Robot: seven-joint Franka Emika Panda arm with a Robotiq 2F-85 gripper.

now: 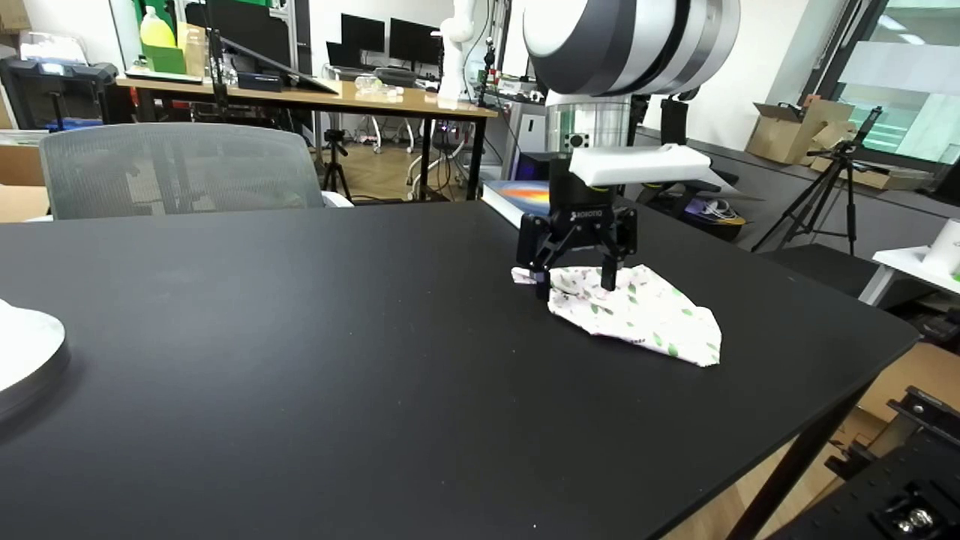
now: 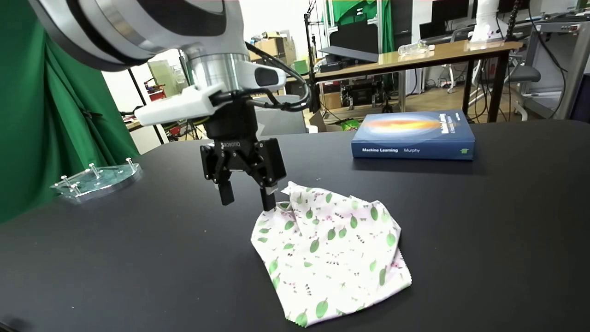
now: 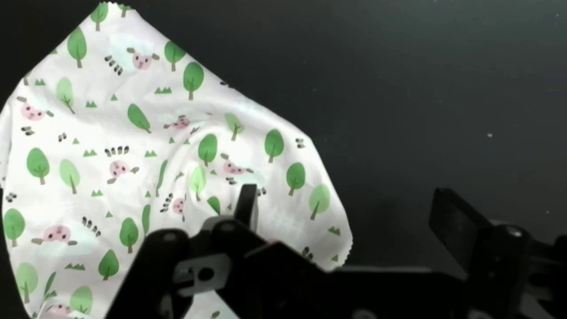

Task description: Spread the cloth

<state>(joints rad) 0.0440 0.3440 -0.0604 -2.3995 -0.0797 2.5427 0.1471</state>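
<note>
A white cloth with green trees and pink sheep lies partly bunched on the black table. It shows in both exterior views (image 1: 645, 315) (image 2: 332, 251) and fills the left of the wrist view (image 3: 102, 133). Its lower part is fairly flat in an exterior view, with folds and a raised edge near the gripper. My gripper shows in both exterior views (image 1: 575, 285) (image 2: 248, 203) and in the wrist view (image 3: 345, 204). It is open, pointing down at the cloth's edge. One finger is over or beside the cloth, the other over bare table. Contact with the cloth cannot be told.
A thick blue book (image 2: 412, 136) lies on the table (image 2: 484, 240) behind the cloth. A clear plate with bolts (image 2: 99, 180) is near the table's left edge. A white round object (image 1: 26, 349) is at the side. A mesh chair (image 1: 180, 169) stands behind the table.
</note>
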